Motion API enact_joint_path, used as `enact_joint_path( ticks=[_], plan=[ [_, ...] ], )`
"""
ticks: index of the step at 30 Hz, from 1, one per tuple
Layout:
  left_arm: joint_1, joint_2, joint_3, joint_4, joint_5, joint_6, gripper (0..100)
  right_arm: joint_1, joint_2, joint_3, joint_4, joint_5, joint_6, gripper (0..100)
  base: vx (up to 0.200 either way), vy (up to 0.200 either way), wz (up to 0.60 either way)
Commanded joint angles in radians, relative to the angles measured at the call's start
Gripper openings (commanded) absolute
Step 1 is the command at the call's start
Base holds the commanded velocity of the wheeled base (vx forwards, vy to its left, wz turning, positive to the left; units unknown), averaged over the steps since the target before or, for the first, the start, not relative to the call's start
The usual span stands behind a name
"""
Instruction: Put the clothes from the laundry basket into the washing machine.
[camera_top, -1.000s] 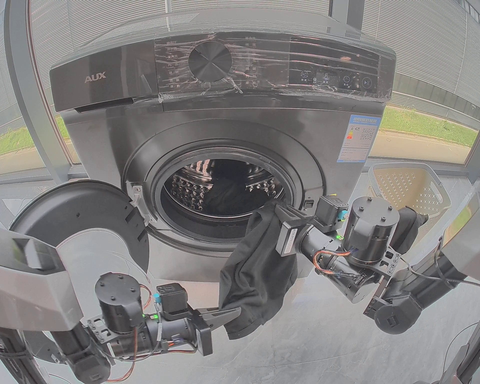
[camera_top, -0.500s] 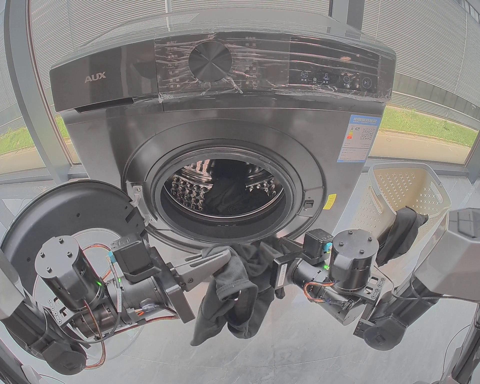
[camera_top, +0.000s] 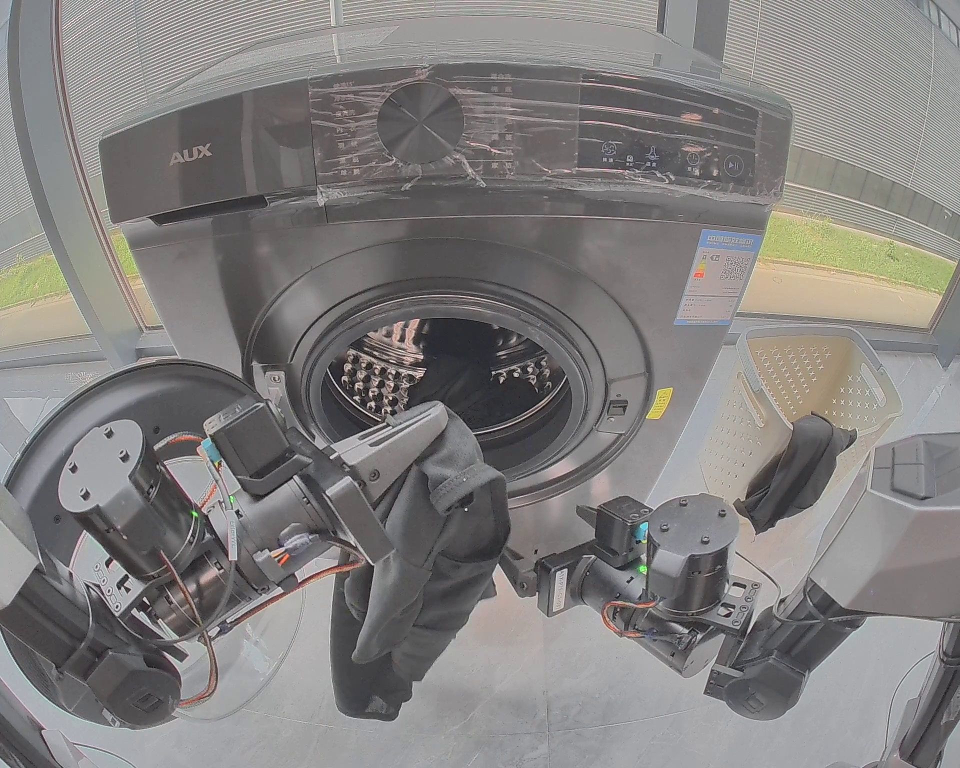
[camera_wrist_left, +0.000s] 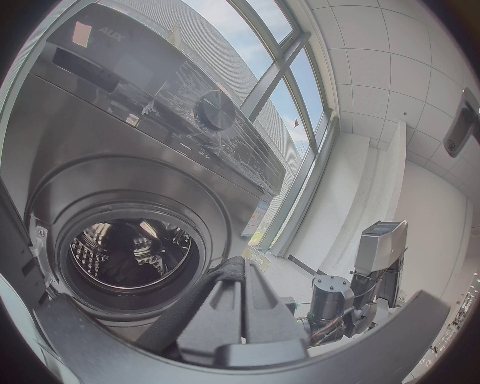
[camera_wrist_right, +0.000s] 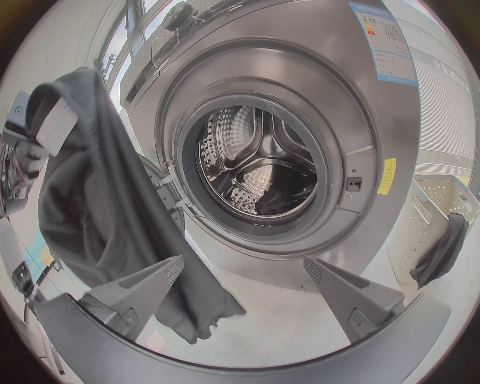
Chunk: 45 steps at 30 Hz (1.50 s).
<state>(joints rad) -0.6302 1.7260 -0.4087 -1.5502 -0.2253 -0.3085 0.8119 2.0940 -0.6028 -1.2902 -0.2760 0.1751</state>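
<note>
Now left fingers clamped on dark garment before washing machine, right fingers apart.

Light: you get bright daylight from the tall windows behind the dark grey steel washing machine.
Glare: highlights glint on its perforated chrome drum and taped control panel.
Edges: your wrist views bend strongly, with black corners.

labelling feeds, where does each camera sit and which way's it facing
Head view: on the head, facing forward and down at the washing machine; left arm and right arm show.
Left wrist view: behind the left jaws, shut on a dark garment, facing the drum.
Right wrist view: behind the open right jaws, facing the drum.
Shared: head and right wrist both show the laundry basket.
</note>
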Motion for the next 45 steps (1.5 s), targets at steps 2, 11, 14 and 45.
enact_joint_path(
  ticks=[2, 11, 14, 45],
  plan=[
    [0.015, 0.009, -0.022, -0.001, 0.004, -0.004, 0, -0.011, -0.005, 0.044, 0.000, 0.008, -0.005, 100, 0.000, 0.000, 0.00],
    [0.035, 0.009, -0.024, -0.001, 0.003, -0.012, 0, -0.010, -0.014, 0.113, 0.002, 0.047, -0.003, 100, 0.000, 0.000, 0.00],
    [0.035, 0.011, -0.028, -0.001, 0.003, -0.018, 0, -0.002, -0.012, 0.112, 0.000, 0.047, -0.003, 100, 0.000, 0.000, 0.00],
    [0.037, 0.043, -0.062, -0.001, 0.052, -0.032, 0, -0.043, 0.046, 0.051, -0.132, 0.077, -0.019, 100, 0.000, 0.000, 0.00]
  ],
)
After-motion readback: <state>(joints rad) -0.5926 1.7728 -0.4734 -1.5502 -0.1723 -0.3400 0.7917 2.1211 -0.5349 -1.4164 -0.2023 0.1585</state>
